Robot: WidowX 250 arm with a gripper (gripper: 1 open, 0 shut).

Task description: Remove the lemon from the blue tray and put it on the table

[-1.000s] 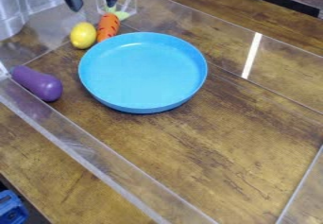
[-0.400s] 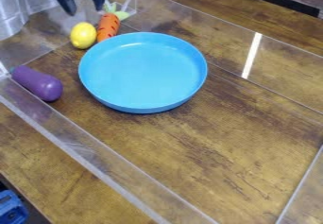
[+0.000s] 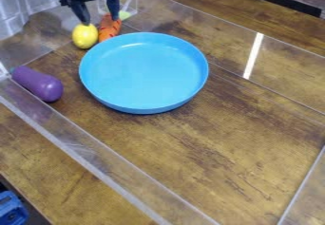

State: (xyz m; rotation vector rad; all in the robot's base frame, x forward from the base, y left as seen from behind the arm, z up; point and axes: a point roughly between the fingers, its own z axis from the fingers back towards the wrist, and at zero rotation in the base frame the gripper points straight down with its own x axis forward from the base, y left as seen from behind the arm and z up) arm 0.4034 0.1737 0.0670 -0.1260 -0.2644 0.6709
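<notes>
in the lower left corner of the frame, nearest the camera, a bright blue object (image 3: pixel 11 210) shows only in part, cut off by the edge. above it, toward the left edge, the purple eggplant (image 3: pixel 37 84) lies on its side on the table (image 3: pixel 203 158), its long axis slanting from upper left to lower right, outside the blue tray. the blue tray (image 3: pixel 143 73) sits just above the middle of the frame, round and shallow with a raised rim, and nothing lies in it. beyond its upper left rim, in the upper left of the frame, the lemon (image 3: pixel 84 36) rests on the table, outside the tray, its long axis running roughly up and down the picture; which end is its tip is too small to tell. just to its right is the orange carrot (image 3: pixel 109 28), near the tray's rim, its green top (image 3: pixel 124 14) toward the top of the frame. farthest off, the dark gripper (image 3: pixel 97 11) comes down from the top edge, its jaws spread apart, one finger by the lemon and the other by the carrot; whether either one touches, i cannot tell.
</notes>
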